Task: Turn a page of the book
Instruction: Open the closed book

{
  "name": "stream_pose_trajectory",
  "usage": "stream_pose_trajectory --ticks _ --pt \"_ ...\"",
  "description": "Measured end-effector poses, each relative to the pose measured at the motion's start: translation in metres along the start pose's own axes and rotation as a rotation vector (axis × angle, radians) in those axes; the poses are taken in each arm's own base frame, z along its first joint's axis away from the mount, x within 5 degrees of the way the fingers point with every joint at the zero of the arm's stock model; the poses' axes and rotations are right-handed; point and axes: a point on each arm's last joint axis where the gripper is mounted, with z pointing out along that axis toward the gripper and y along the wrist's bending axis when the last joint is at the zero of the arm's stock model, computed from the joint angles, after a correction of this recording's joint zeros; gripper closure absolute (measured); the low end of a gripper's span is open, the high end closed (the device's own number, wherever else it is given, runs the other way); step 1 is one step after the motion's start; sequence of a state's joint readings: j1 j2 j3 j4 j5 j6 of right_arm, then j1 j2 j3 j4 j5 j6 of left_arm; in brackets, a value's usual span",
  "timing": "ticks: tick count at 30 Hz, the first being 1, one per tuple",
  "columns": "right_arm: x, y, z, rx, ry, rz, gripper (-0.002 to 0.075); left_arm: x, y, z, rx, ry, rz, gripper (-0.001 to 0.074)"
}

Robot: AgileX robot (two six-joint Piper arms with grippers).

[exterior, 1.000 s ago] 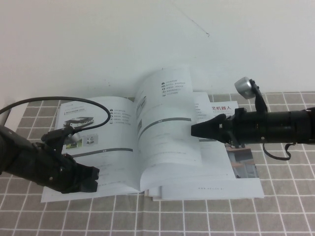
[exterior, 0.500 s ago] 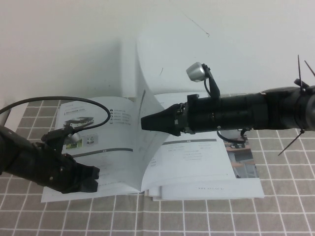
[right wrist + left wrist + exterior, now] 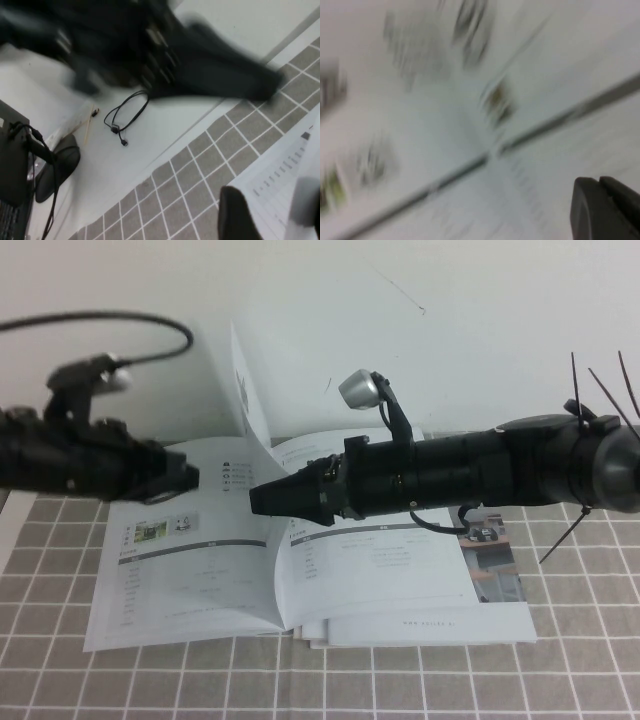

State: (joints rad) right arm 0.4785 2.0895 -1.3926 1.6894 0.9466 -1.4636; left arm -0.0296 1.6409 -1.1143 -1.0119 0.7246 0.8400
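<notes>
Open book (image 3: 300, 570) flat on the checked bench (image 3: 560, 670). One page (image 3: 250, 395) upright near the spine, standing edge-on at the far side. Right claw (image 3: 262, 498) above the spine, just near of that page, fingers apart, gripping nothing visible. Left claw (image 3: 190, 476) raised over the left leaf; fingers together.

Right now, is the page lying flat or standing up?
Standing up: the page rises from the book, beside the right gripper.
</notes>
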Motion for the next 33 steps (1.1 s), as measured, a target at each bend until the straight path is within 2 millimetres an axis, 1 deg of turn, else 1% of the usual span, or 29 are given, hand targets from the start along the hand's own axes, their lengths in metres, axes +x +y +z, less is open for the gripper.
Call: stream_pose_trajectory --ticks 3,4,6,7,9,11,14,16,20,26,28,29,32,33 --pt "0.002 0.003 0.004 -0.008 0.015 -0.003 0.039 -0.035 -0.029 -0.044 0.029 -0.144 0.085 0.0738" --pt "0.004 0.006 0.007 -0.015 0.021 -0.003 0.039 -0.044 -0.039 -0.058 0.033 -0.19 0.118 0.0738" --pt "0.007 0.012 0.014 -0.031 0.039 -0.011 0.039 -0.057 -0.055 -0.079 0.046 -0.256 0.167 0.0738" --pt "0.009 0.015 0.018 -0.04 0.047 -0.013 0.039 -0.062 -0.062 -0.088 0.051 -0.285 0.19 0.0738" --pt "0.012 0.021 0.025 -0.055 0.062 -0.019 0.039 -0.068 -0.07 -0.098 0.062 -0.317 0.228 0.0738" --pt "0.015 0.027 0.031 -0.065 0.075 -0.022 0.039 -0.069 -0.072 -0.1 0.062 -0.328 0.247 0.0738" --pt "0.021 0.033 0.039 -0.07 0.103 -0.036 0.039 -0.07 -0.067 -0.093 0.063 -0.31 0.242 0.0738" --pt "0.024 0.035 0.042 -0.071 0.125 -0.05 0.039 -0.069 -0.061 -0.084 0.069 -0.282 0.229 0.0738" --pt "0.028 0.038 0.042 -0.103 0.171 -0.077 0.039 -0.067 -0.05 -0.067 0.085 -0.222 0.202 0.0738" --pt "0.034 0.045 0.037 -0.199 0.242 -0.104 0.0395 -0.064 -0.03 -0.038 0.094 -0.146 0.152 0.0738" --pt "0.036 0.044 0.034 -0.2 0.275 -0.114 0.0433 -0.06 -0.021 -0.026 0.099 -0.1 0.137 0.0738" --pt "0.036 0.041 0.031 -0.19 0.291 -0.119 0.0472 -0.058 -0.018 -0.021 0.1 -0.078 0.135 0.0738" --pt "0.034 0.038 0.017 -0.152 0.362 -0.157 0.0634 -0.051 -0.007 -0.009 0.08 -0.003 0.145 0.0738" --pt "0.032 0.038 0.012 -0.137 0.385 -0.17 0.0659 -0.049 -0.005 -0.007 0.073 0.012 0.147 0.0738"
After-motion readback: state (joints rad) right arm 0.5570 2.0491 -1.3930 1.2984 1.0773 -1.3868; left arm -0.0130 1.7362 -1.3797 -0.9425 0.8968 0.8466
